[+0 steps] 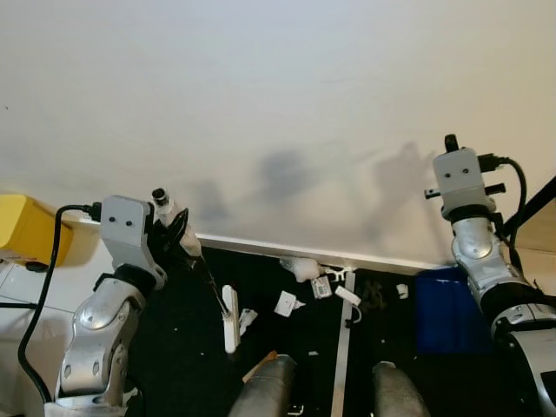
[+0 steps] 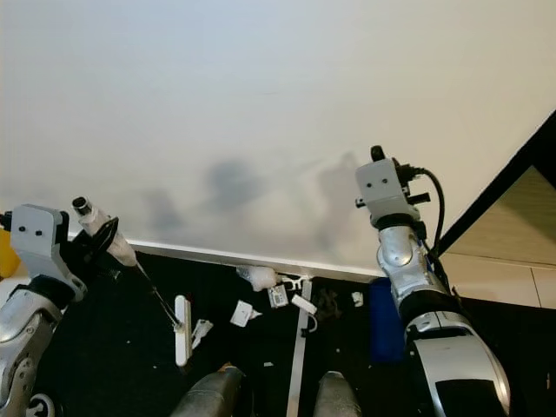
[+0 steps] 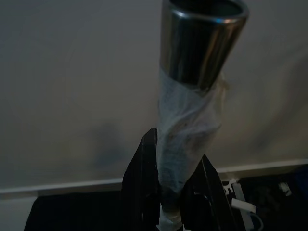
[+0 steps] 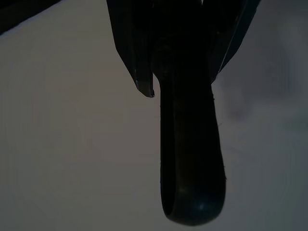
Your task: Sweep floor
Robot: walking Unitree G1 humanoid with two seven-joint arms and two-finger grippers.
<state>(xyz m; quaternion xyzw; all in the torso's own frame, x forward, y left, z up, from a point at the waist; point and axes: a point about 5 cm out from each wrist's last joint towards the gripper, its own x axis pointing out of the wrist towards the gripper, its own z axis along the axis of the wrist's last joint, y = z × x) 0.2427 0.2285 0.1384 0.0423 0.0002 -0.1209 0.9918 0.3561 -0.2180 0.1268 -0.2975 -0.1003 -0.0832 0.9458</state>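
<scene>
My left gripper (image 1: 176, 233) is shut on the broom handle (image 3: 192, 120), a metal tube wrapped in white tape. From it a thin dark rod slants down to the white brush head (image 1: 230, 320) on the black floor (image 1: 174, 347). White scraps of litter (image 1: 306, 269) lie along the baseboard (image 1: 261, 245), with more scraps (image 1: 287, 302) a little nearer me. My right gripper (image 4: 185, 82) is raised against the wall and shut on a dark rounded handle (image 4: 190, 154). A blue dustpan (image 1: 447, 313) stands on the floor below my right arm.
A plain white wall (image 1: 278, 104) stands close in front. At the far left sits a yellow box (image 1: 26, 228) with a black cable. On the floor a pale long strip (image 1: 342, 356) runs between my legs (image 1: 269, 389). A dark slanted edge (image 2: 521, 165) crosses the right side.
</scene>
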